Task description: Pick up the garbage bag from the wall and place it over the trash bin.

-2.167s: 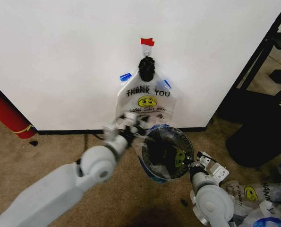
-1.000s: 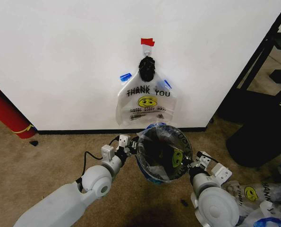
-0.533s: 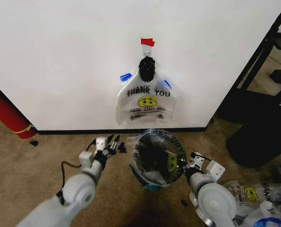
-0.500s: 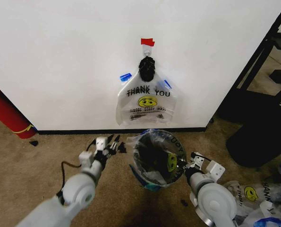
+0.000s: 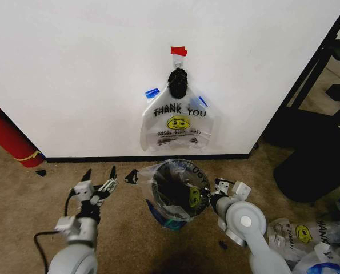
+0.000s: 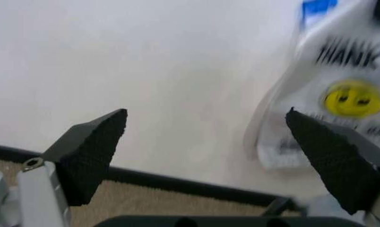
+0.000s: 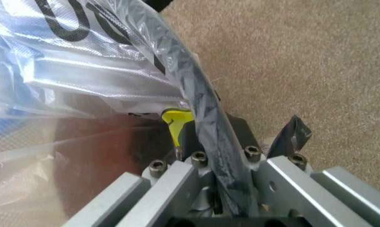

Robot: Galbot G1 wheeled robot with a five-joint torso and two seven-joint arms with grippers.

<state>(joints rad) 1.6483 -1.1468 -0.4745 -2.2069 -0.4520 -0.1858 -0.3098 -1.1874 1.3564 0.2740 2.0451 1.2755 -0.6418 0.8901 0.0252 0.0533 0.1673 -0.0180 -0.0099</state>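
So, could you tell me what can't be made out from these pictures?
- The hook on the wall: in the head view, red tape and bunched bag handles cover it.
- The trash bin: in the head view, the garbage bag draped over it hides its mesh sides and base.
- The right gripper: in the right wrist view, bag plastic covers one finger.
- The bags by the right arm: the head view's edge crops them.

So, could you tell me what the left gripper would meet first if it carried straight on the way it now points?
Most likely the wall. The left gripper is open and aimed at bare wall just above the baseboard, beside the hanging bag. Nothing shows between them, though depth is hard to judge.
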